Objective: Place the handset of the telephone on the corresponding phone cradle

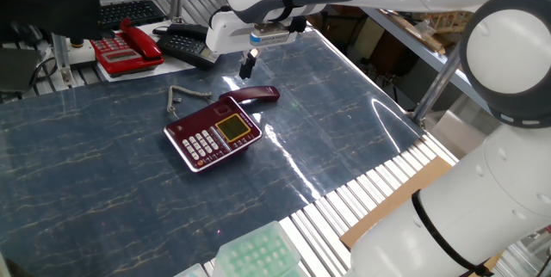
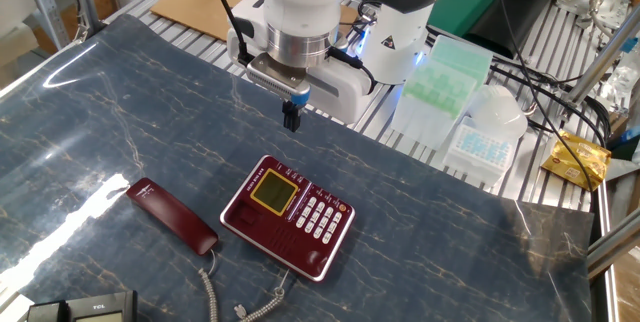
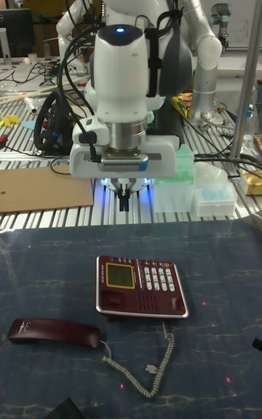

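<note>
The dark red telephone [image 1: 213,131] [image 2: 288,217] [image 3: 140,286] lies flat on the blue marbled table, its square screen unlit and framed in yellow. Its phone cradle [image 3: 138,307] [image 2: 268,245] is the long bare strip along one edge, with nothing resting in it. The slim maroon handset [image 1: 254,95] [image 2: 170,215] [image 3: 54,332] lies off the phone on the table beside that edge, and a grey coiled cord [image 3: 145,368] trails from it. My gripper [image 1: 247,66] [image 2: 292,117] [image 3: 125,203] hangs high above the screen end of the phone, fingers together and holding nothing.
A bright red phone [image 1: 127,49] and a black phone [image 1: 185,43] sit at the table's far corner. Green pipette-tip boxes [image 2: 445,77] and a white container [image 2: 497,110] stand on the roller rack by the robot base. A cardboard sheet [image 3: 40,193] lies on the rack.
</note>
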Controlling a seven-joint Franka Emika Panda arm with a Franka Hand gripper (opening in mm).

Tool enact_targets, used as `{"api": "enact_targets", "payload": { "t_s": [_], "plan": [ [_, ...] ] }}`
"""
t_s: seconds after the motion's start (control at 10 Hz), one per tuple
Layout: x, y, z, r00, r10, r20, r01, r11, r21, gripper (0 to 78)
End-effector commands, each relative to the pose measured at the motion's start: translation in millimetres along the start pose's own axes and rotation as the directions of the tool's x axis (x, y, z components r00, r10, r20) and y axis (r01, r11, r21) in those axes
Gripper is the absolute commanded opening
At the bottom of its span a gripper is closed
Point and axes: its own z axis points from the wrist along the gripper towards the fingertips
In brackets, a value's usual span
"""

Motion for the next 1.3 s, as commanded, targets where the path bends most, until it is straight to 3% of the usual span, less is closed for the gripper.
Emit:
{"api": "enact_targets", "payload": {
  "t_s": [0.1,0.6,1.1,1.2,1.3],
  "plan": [
    [0.0,0.0,0.0,0.913,0.408,-0.001,-0.408,0.913,0.011,0.0],
    [0.0,0.0,-0.1,0.909,0.417,-0.001,-0.417,0.909,0.015,0.0],
    [-11.1,-1.0,-1.9,0.872,0.49,0.009,-0.49,0.871,0.023,0.0],
    [-11.1,-1.0,-1.9,0.872,0.49,0.009,-0.49,0.871,0.023,0.0],
    [-20.7,-6.4,-3.0,0.856,0.517,0.008,-0.517,0.856,0.023,0.0]
  ]
}}
